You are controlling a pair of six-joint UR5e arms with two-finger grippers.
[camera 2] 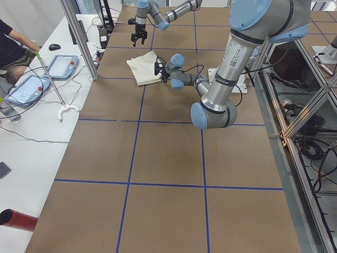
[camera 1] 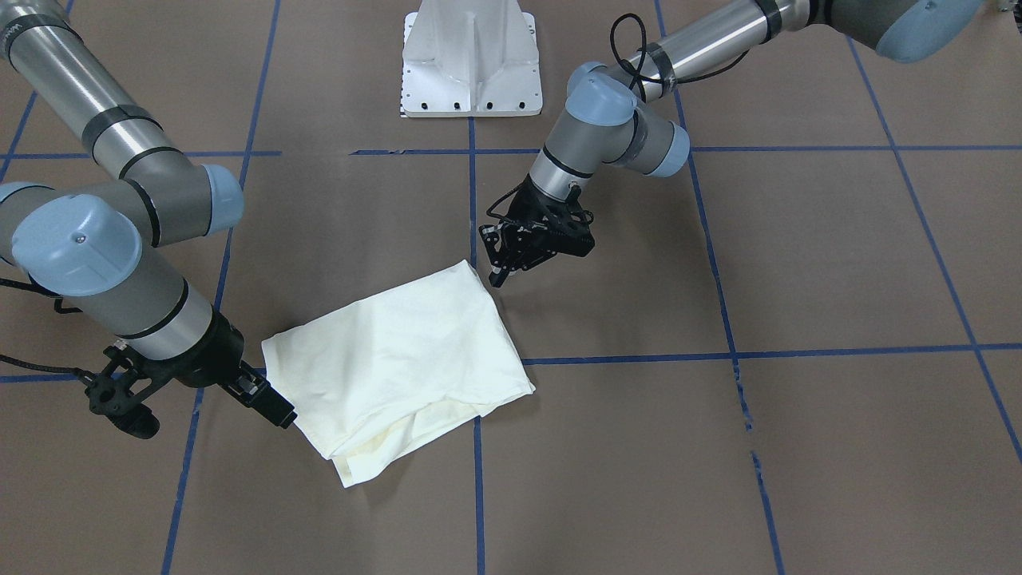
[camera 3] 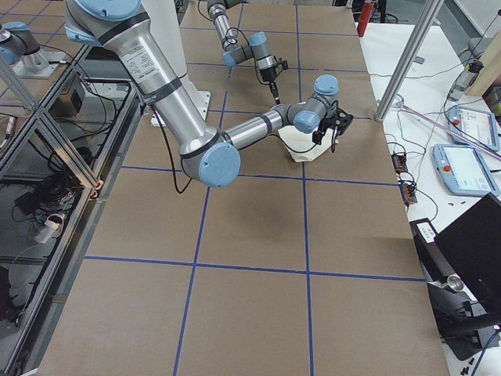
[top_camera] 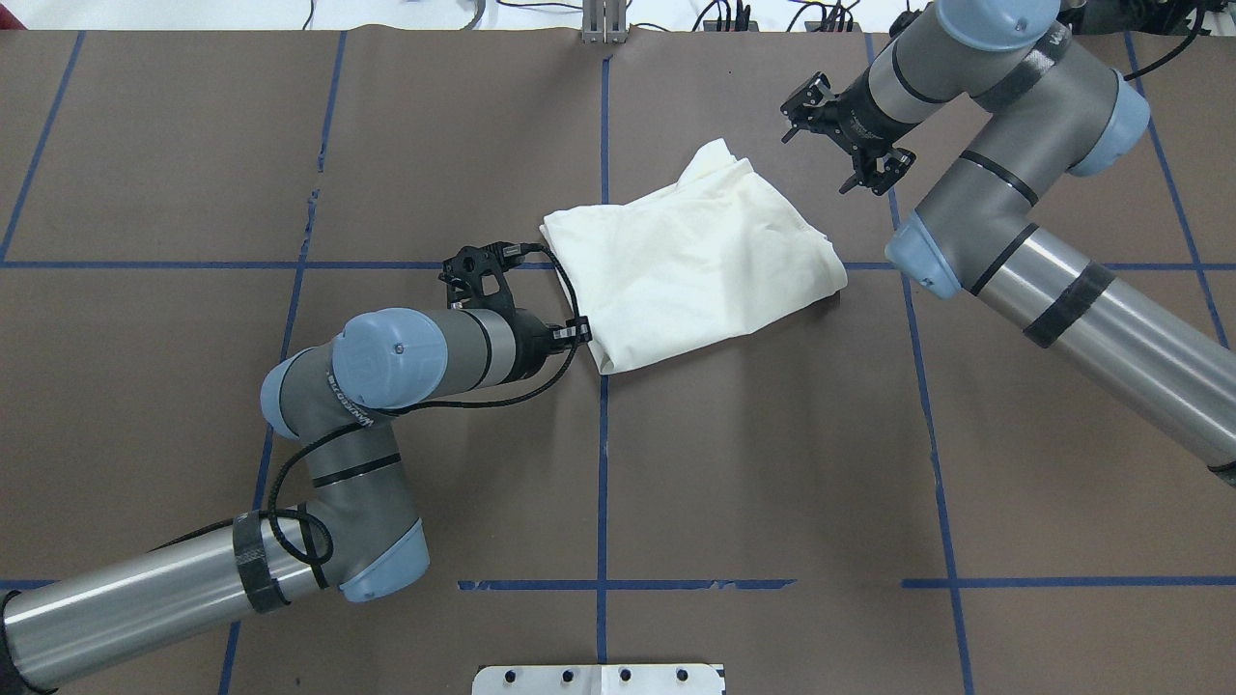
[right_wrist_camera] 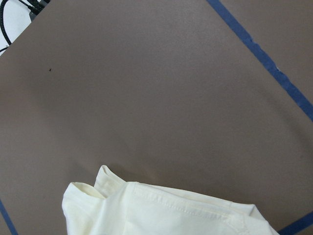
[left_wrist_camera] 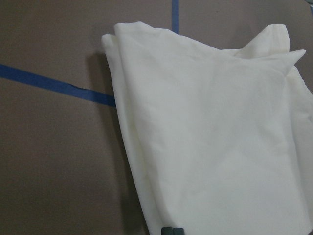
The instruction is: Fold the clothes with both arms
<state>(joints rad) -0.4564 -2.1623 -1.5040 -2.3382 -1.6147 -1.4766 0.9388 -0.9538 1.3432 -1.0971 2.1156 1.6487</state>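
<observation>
**Brown taped surface, shirt nearly folded: one claw at the edge, one waiting**

Blue tape lines divide the brown surface into squares, and the cream shirt lies near the middle of it as a compact, slightly skewed packet. Only plain cloth faces up. Layers peek out along one edge, and a loose flap sticks out at the far corner.

Judging by that shape, the main folds are done and the work is at its late, tidying stage: either one more fold in half or a squaring-up of the packet.

The left arm is bent low and reaches in sideways. The left claw sits at the shirt's near-left edge. Its wrist view shows a single dark fingertip centred on the cloth's border, so its jaws look drawn together. Whether any cloth is pinched between them cannot be told.

The right arm arches in from the other side. The right claw hangs above the surface with its jaws spread wide, holding nothing, close to the far corner but apart from the shirt.

A further fold would probably call for the right claw to drop to the loose flap and pinch every layer there. Both claws would then have to lift and carry together, so that the packet does not splay open.
</observation>
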